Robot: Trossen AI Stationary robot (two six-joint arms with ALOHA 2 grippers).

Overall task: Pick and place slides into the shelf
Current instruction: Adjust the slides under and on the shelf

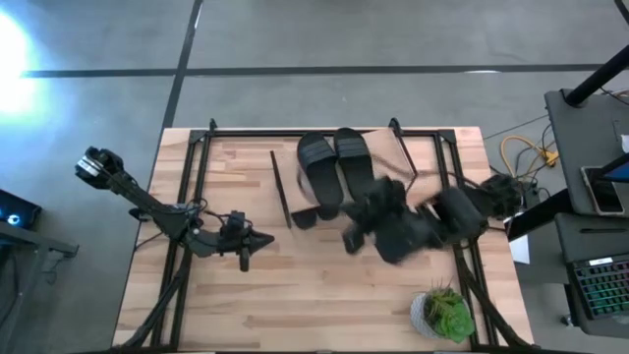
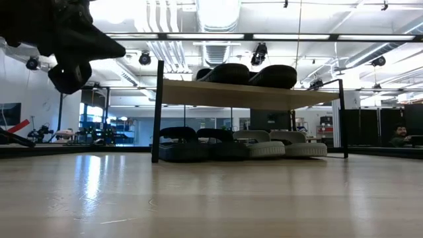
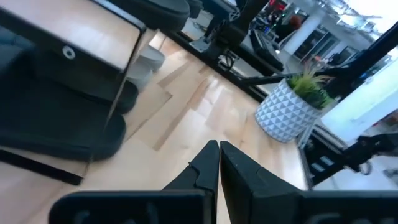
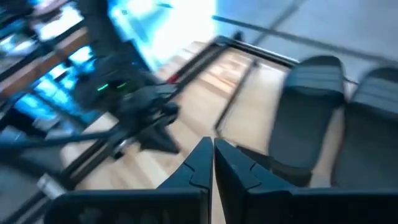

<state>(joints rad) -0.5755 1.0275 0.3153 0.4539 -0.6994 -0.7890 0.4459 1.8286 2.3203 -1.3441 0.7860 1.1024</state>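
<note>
Six flat open-toe slide sandals sit at one low wood-topped shelf (image 2: 251, 94) on thin black metal legs. Two black slides (image 2: 230, 73) rest on its top, and four stand in a row beneath: two dark slides (image 2: 177, 151) to the left and two light grey slides (image 2: 264, 147) to the right, as far as the level view shows. One green plant in a white patterned pot (image 1: 442, 313) occupies the table's near right corner. Two dark robot arms are in frame.

Both arms are matte black, built of slim jointed links with bulkier motor housings at the joints, each ending in a gripper (left gripper (image 1: 246, 258), right gripper (image 1: 351, 239)) with two tapered, wedge-shaped black fingers (image 3: 202, 171) on a flat black crossbar.
</note>
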